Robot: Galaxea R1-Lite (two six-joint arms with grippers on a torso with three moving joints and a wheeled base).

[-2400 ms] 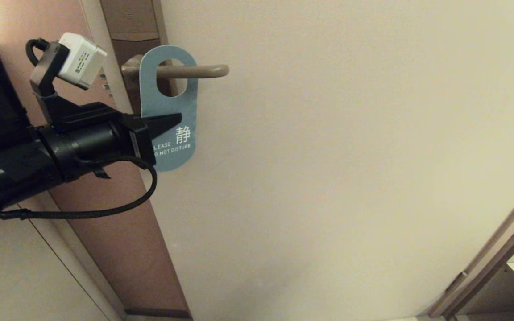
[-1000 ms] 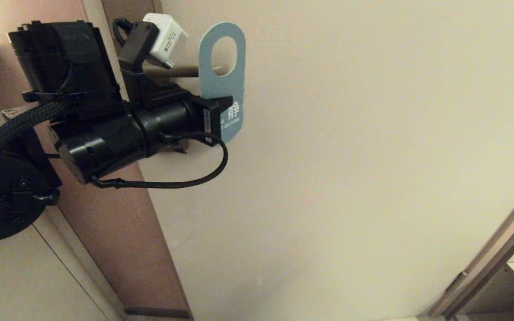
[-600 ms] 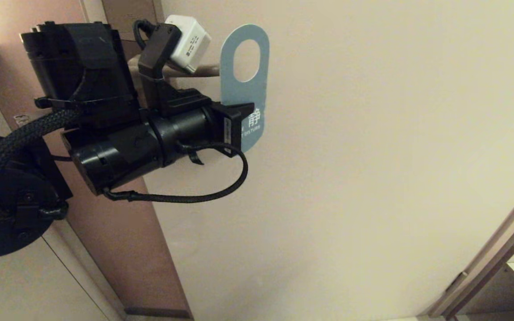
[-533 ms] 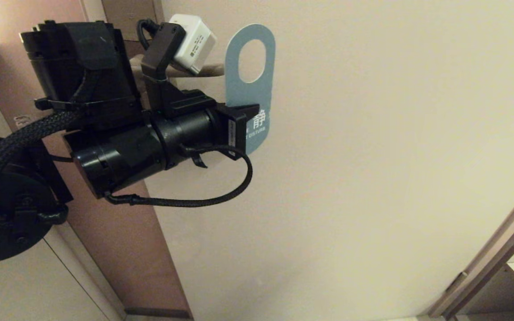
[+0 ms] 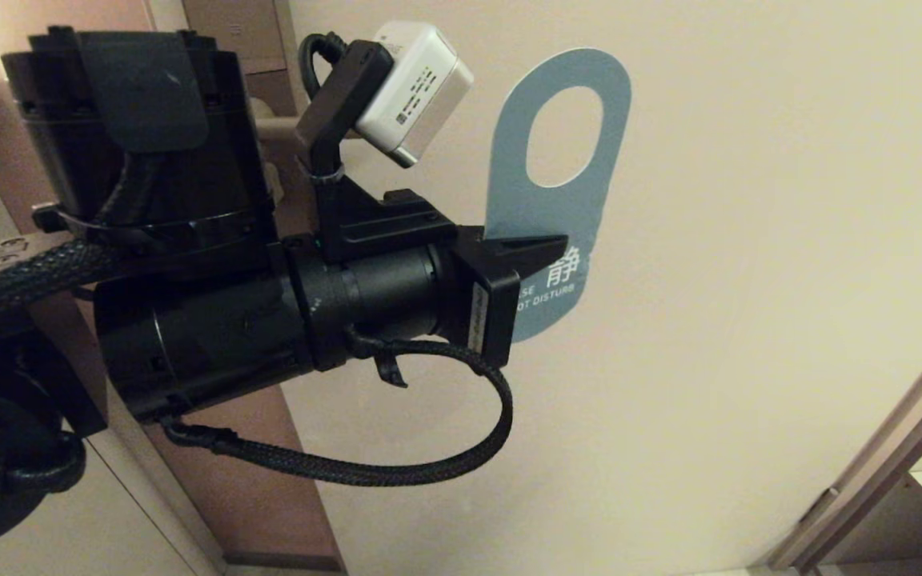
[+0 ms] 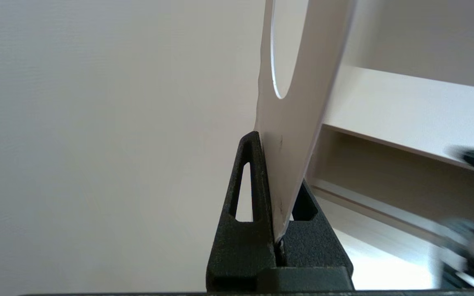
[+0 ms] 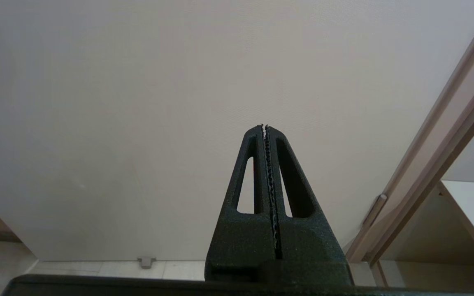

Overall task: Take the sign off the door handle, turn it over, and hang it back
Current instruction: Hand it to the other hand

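Teal sign (image 5: 559,216), pinched in my closed left end effector (image 5: 537,244), now clear of handle (image 5: 281,128); flipping comes next.

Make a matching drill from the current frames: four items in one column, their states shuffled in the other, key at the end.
Items
1. sign
2. door handle
3. left gripper
4. right gripper

States
A. shut on nothing, facing the pale door
B. bare, mostly hidden behind the arm
C. held off the lever, teal face to the head camera
D. clamped on the card's lower half

Pairs: 1-C, 2-B, 3-D, 4-A
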